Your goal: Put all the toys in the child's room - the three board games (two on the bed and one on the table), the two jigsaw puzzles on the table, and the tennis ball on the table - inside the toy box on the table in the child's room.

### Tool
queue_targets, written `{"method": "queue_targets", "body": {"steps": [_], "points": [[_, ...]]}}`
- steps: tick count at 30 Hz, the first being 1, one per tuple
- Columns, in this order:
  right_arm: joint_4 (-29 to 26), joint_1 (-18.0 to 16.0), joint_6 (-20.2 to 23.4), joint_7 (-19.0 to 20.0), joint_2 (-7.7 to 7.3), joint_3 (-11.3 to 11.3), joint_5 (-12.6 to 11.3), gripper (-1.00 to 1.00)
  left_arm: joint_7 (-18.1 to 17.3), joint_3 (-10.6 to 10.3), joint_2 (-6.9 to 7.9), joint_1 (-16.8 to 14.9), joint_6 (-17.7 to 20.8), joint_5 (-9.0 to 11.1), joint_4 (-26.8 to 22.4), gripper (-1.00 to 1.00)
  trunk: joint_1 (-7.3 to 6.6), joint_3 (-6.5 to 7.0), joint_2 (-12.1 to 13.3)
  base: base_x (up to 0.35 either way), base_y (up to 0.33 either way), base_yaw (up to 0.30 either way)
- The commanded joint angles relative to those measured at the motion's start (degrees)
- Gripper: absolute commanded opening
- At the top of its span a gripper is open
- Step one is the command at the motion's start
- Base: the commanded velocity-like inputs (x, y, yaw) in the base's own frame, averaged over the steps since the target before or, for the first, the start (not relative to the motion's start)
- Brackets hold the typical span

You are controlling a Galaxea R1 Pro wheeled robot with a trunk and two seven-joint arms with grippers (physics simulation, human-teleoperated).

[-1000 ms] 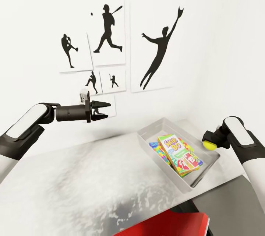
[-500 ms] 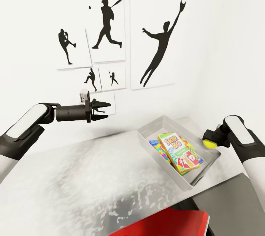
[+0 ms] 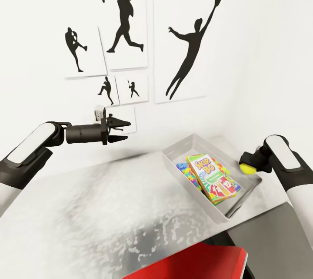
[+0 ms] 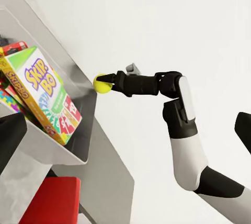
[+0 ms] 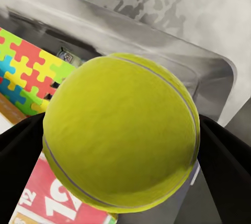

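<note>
Step in hand: depositing the small yellow-green felt tennis ball (image 3: 247, 169) in the shallow light-grey toy box (image 3: 173, 159) with flared, smooth sides. The right gripper (image 3: 248, 166) is clenched on the ball, holding it at the tray's rim on the robot's right side. In the right wrist view the ball (image 5: 121, 137) hangs over the tray's corner, with the glossy green-yellow-red "Skip-Bo" board game (image 3: 211, 178) and a multicolour jigsaw puzzle (image 5: 29, 72) lying inside below. The next move, judged from this, calls for carrying the ball inward past the rim before releasing; a round ball may roll on the flat boxes. The left gripper (image 3: 122, 131) hovers apart above the mottled white table (image 3: 100, 209), fingers parted and empty.
</note>
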Motion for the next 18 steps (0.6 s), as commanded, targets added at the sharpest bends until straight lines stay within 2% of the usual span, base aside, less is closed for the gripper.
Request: {"method": "queue_targets", "body": {"steps": [1,18], "points": [[0.0,-0.1,0.2,-0.6,-0.06,0.2,-0.5,-1.0,-0.2,-0.1,0.05,-0.1,0.0,0.0,0.0,1.0,0.04,-0.22,-0.1,0.0,0.0,0.0],[0.0,0.0,0.2,-0.6,-0.06,0.2,-0.4,-1.0,-0.1,-0.1,0.05,-0.1,0.0,0.0,0.0,1.0,0.04,-1.72,-0.1,0.0,0.0,0.0]]}}
